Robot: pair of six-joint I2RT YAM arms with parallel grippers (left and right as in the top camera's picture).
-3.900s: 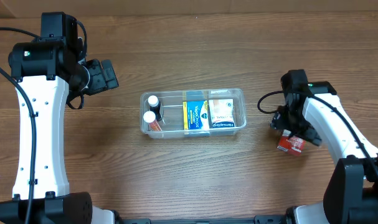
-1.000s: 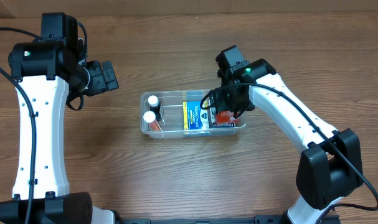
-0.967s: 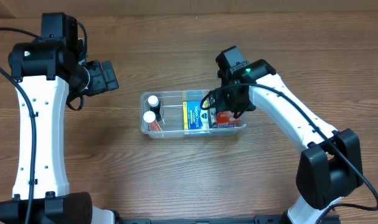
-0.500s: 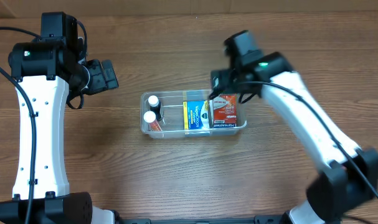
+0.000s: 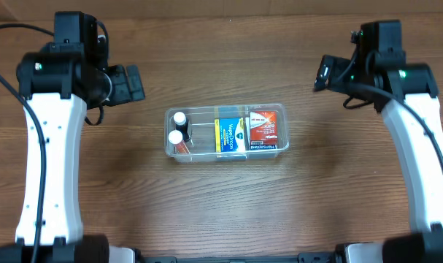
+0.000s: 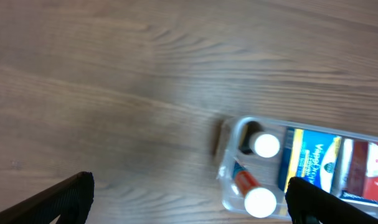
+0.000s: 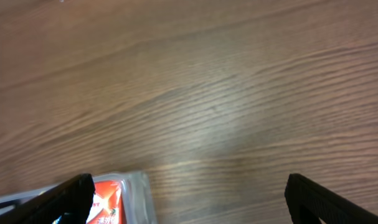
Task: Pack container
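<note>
The clear container [image 5: 282, 109] lies in the middle of the table. It holds two white-capped bottles [image 5: 178, 128] at its left end, a blue and yellow box [image 5: 230, 135] in the middle and a red box [image 5: 263, 126] at its right end. It shows in the left wrist view [image 6: 232, 134], and its corner with the red box [image 7: 108, 199] shows in the right wrist view. My left gripper [image 5: 133, 84] is open and empty, up and left of the container. My right gripper [image 5: 325, 73] is open and empty, up and right of it.
The wooden table [image 5: 221, 204] carries nothing else in view. Both white arms stand at the left and right sides.
My right gripper carried the red box from the right of the table into the container's right end, let go, and drew back up and right. The left arm barely moved.
</note>
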